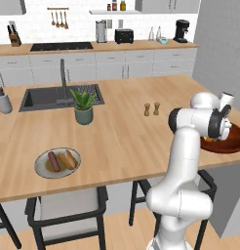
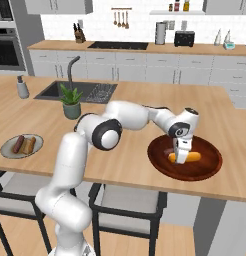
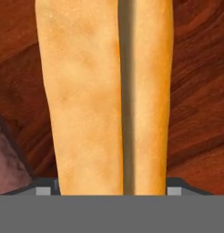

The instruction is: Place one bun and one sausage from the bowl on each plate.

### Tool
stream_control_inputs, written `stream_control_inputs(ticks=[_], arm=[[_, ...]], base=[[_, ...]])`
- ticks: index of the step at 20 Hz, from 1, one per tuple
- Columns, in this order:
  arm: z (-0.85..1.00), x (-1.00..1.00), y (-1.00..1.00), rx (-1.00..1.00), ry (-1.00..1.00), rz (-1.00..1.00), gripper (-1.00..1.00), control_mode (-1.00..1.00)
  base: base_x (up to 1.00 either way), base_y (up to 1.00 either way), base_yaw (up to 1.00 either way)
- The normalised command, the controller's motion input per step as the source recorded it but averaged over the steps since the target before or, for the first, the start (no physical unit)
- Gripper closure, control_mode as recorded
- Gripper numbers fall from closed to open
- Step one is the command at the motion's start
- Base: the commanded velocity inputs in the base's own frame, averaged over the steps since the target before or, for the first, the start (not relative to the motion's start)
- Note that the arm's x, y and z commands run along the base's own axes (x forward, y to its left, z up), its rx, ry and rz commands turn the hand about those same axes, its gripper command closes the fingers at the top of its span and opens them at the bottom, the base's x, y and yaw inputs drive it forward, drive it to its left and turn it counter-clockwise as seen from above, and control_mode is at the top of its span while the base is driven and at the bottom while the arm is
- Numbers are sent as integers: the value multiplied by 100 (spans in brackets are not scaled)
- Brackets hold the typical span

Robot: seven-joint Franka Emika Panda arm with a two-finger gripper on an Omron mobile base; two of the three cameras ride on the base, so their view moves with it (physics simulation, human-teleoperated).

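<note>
Pickup of the second bun is what you have in hand: the gripper (image 2: 181,158) is down inside the bowl (image 2: 207,167) at the near right of the island, with the bun (image 3: 104,95) lying lengthwise between its fingertips (image 3: 45,190). The fingers sit just outside the bun's two flanks, spread about as wide as the bun; whether they already press on it you cannot tell from these views. A sausage (image 3: 9,159) lies just beside the bun on the bowl's dark floor. One plate (image 1: 41,168), the grey one near the island's left front edge, already carries a bun and a sausage side by side, so that half looks done. Your next move, I judge, calls for a firm squeeze across the soft bun, then a straight lift clear of the bowl rim before you carry it off. The island top (image 1: 122,141) is pale wood, with a sink, a potted plant (image 1: 84,106) and two small shakers (image 1: 151,109) well apart from the bowl
</note>
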Motion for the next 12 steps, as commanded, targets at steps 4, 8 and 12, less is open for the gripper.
stream_control_inputs(ticks=[4, 8, 12], arm=[[54, -64, 38, -4, -1, 10, 100, -100], [39, -66, 78, -5, -2, 29, 100, -100], [27, -21, 99, -1, 0, 40, 100, -100]], base=[[0, 0, 0], [0, 0, 0], [0, 0, 0]])
